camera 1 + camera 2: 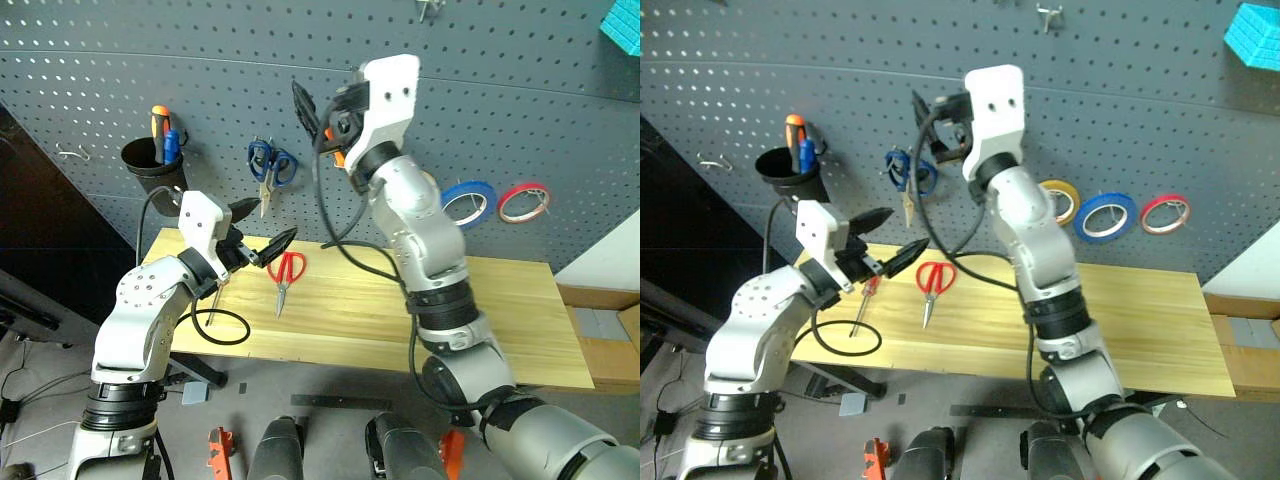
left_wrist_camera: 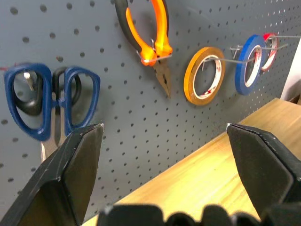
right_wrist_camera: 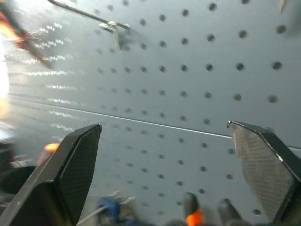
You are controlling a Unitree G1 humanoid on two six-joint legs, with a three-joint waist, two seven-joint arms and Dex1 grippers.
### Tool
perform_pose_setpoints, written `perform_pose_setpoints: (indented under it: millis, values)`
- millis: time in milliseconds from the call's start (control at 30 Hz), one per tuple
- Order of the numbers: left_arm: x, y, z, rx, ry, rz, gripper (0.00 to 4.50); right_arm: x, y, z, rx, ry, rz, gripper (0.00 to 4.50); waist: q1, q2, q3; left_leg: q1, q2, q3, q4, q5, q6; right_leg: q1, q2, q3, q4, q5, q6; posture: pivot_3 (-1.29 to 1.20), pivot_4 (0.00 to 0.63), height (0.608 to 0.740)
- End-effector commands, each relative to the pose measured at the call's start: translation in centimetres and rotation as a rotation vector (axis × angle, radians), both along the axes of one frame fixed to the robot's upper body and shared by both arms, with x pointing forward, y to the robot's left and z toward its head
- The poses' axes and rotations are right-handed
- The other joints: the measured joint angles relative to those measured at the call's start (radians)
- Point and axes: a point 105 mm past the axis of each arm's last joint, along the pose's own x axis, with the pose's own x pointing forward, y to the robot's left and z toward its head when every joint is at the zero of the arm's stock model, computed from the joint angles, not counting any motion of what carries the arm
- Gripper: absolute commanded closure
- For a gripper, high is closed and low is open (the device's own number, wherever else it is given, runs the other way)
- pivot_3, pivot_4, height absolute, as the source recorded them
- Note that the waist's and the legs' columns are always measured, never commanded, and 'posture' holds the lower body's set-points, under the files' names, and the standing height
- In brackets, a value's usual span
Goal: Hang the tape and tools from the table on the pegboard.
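On the pegboard [image 1: 500,90] ahead of me, the blue tape [image 1: 468,203] already hangs on a hook, with the red-pink roll [image 1: 524,202] just beside it at 3 o'clock and the yellow roll [image 1: 1058,201] at its 9 o'clock. The orange-and-black pliers [image 2: 150,40] hang there too, between the yellow roll and the blue-handled scissors [image 1: 271,165]. A black cup [image 1: 153,168] at the board's 9 o'clock side holds an orange-handled tool and a blue one. My right end effector [image 3: 174,160] is raised close to the board above the pliers, fingers spread wide apart and holding nothing. My left end effector [image 1: 262,232] hovers above the tabletop [image 1: 520,310] near its far edge, fingers likewise apart and empty. Still lying on the tabletop are the red-handled scissors [image 1: 285,272], blades pointing toward 6 o'clock, and the red screwdriver [image 1: 864,300], just beside them at 9 o'clock, partly hidden under my left wrist. A black cable loop [image 1: 220,328] from my left arm hangs above the wood beside the screwdriver.
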Motion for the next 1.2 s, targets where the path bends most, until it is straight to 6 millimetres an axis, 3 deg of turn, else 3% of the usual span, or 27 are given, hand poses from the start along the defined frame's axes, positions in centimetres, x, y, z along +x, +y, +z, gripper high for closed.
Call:
perform_pose_setpoints:
  millis: [33,200,367,433,533,667,800,1200]
  values:
    - [-0.4,-0.2,-0.9,0.027,0.034,0.019,0.00,-2.7,-1.5,0.0,-0.054,0.061,0.255,0.05,-0.001,0.001,0.000,0.000,0.000,0.000,0.000,0.000,0.000,0.000,0.000,0.000,0.000,0.000,0.000,0.01,0.179,0.740]
    - [0.1,0.5,-4.0,0.030,0.189,0.123,0.00,-4.7,-3.7,-6.5,-0.250,0.321,0.389,0.05,-0.004,0.004,0.002,0.000,0.000,0.000,-0.001,-0.002,0.003,0.000,0.000,0.000,-0.001,-0.001,-0.001,0.00,0.190,0.740]
    - [1.9,2.4,-7.7,0.019,0.378,0.345,0.00,-8.5,-3.5,-14.1,-0.520,0.525,0.482,0.05,-0.014,0.010,0.006,0.000,0.000,0.001,0.000,-0.003,0.004,0.000,0.001,0.002,-0.001,-0.001,0.001,-0.03,0.212,0.740]
    - [2.5,2.8,-8.8,0.018,0.428,0.413,0.00,-9.3,-3.2,-15.8,-0.600,0.540,0.475,0.05,-0.020,0.011,0.007,0.000,0.000,0.001,0.000,-0.003,0.005,0.000,0.001,0.002,-0.001,-0.003,0.003,-0.03,0.220,0.740]
    - [2.9,3.4,-10.4,0.053,0.498,0.496,0.00,-9.5,-2.8,-16.8,-0.649,0.536,0.446,0.05,-0.033,0.010,0.011,-0.001,0.000,0.002,0.001,-0.003,0.005,0.000,0.001,0.003,-0.001,-0.004,0.006,-0.05,0.235,0.740]
    - [3.7,3.0,-11.7,0.039,0.555,0.526,0.00,-9.6,-2.1,-16.9,-0.636,0.534,0.435,0.05,-0.032,0.010,0.018,-0.001,0.000,0.001,0.001,-0.003,0.005,0.000,0.001,0.003,-0.001,-0.004,0.006,-0.06,0.249,0.740]
    - [4.8,2.0,-14.0,0.149,0.651,0.553,0.00,-9.8,-1.8,-17.1,-0.640,0.534,0.438,0.05,-0.031,0.009,0.025,-0.001,-0.001,0.001,0.001,-0.003,0.005,0.000,0.001,0.003,-0.002,-0.004,0.006,-0.06,0.258,0.740]
    - [6.5,-0.2,-16.8,0.147,0.759,0.563,0.00,-10.3,-1.6,-17.7,-0.706,0.533,0.438,0.05,-0.041,0.008,0.050,-0.003,-0.001,0.001,0.001,-0.003,0.004,-0.001,0.001,0.003,-0.003,-0.005,0.007,-0.13,0.290,0.740]
